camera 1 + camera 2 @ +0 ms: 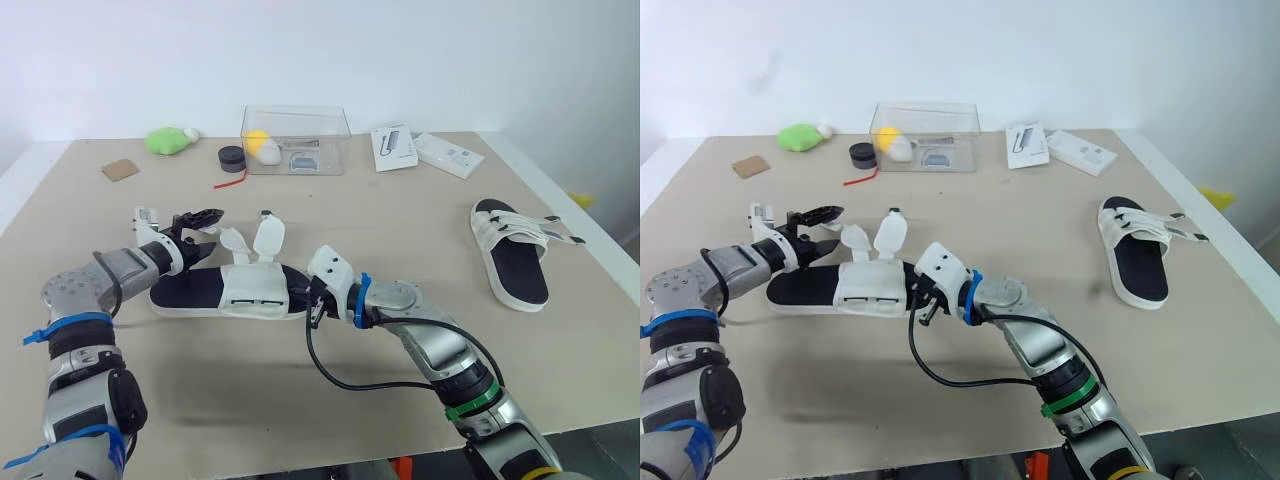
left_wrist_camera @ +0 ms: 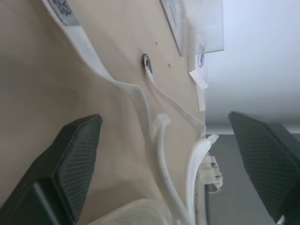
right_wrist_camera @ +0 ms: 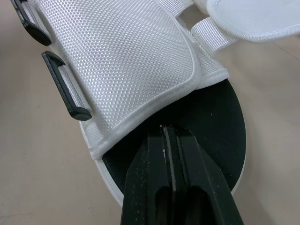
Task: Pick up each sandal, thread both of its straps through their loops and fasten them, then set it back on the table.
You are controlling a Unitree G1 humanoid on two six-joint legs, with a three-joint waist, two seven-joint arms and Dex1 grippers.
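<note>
Arms silver-grey with black joints. Left arm: blue ties, eight o'clock. Right arm: green band, looping black cable, five o'clock. Left gripper fingers black, mesh-textured.

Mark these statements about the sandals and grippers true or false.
1. The near sandal's two straps stand open. True.
2. The left gripper is shut on a strap. False: it is open beside the sandal's end.
3. The right gripper is shut, its tip at the black footbed. True.
4. The second sandal is stacked on the near one. False: it lies apart on the table, to the robot's right.
</note>
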